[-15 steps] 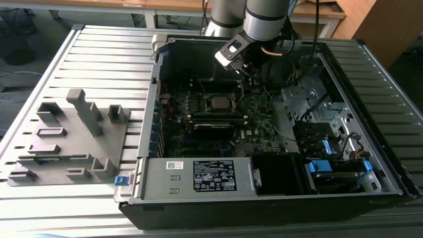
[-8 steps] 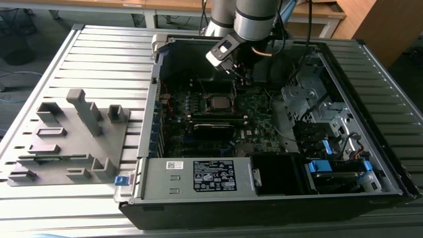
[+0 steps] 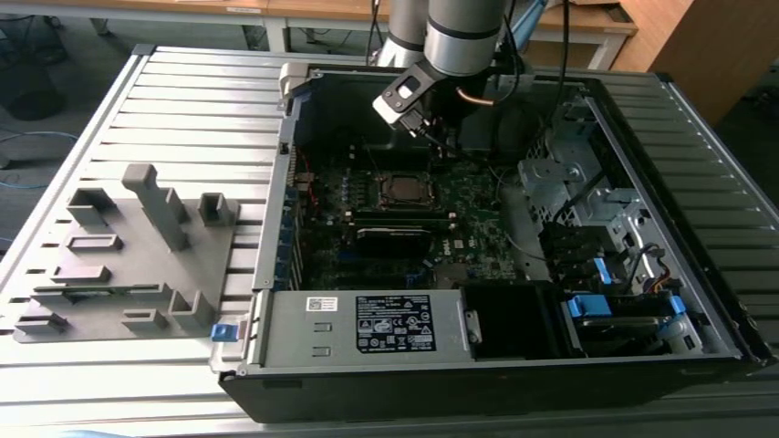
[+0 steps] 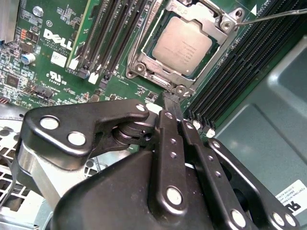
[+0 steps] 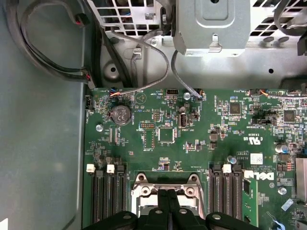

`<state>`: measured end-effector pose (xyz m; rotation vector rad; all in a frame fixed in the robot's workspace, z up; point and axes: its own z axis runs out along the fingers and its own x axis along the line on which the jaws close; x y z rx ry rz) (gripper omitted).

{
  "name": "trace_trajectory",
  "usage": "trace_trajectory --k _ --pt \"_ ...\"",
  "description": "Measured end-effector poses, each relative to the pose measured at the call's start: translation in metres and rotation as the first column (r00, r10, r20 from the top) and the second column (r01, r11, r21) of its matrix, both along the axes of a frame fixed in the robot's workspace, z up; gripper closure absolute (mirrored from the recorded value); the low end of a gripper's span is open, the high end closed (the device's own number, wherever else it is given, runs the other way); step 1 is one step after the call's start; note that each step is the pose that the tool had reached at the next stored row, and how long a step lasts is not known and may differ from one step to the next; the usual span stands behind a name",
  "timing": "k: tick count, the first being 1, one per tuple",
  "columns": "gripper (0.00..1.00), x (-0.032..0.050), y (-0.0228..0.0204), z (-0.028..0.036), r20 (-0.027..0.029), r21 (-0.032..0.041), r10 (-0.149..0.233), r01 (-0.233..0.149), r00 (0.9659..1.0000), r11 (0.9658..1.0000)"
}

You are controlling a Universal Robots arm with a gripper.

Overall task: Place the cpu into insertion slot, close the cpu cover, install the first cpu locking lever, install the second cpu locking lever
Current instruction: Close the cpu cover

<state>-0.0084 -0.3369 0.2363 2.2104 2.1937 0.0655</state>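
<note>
Silver chip (image 4: 182, 45) looks light yet fragile; you should grip its edges only. Your gripper (image 4: 169, 98) is pinched closed, empty.

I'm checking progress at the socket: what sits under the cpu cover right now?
The cpu cover frames the cpu, whose silver-grey top shows through its window. The frame hides the chip's edges, and what lies beneath the chip cannot be seen.
</note>
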Motion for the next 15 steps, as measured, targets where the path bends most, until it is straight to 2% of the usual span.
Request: trace_trajectory --k 11,15 --pt "0.89 -0.0013 0.0 -0.0006 0.0 0.0001 0.0 0.0 1.0 1.0" --pt "0.89 -0.0065 0.0 -0.0008 0.0001 0.0003 0.0 0.0 1.0 1.0"
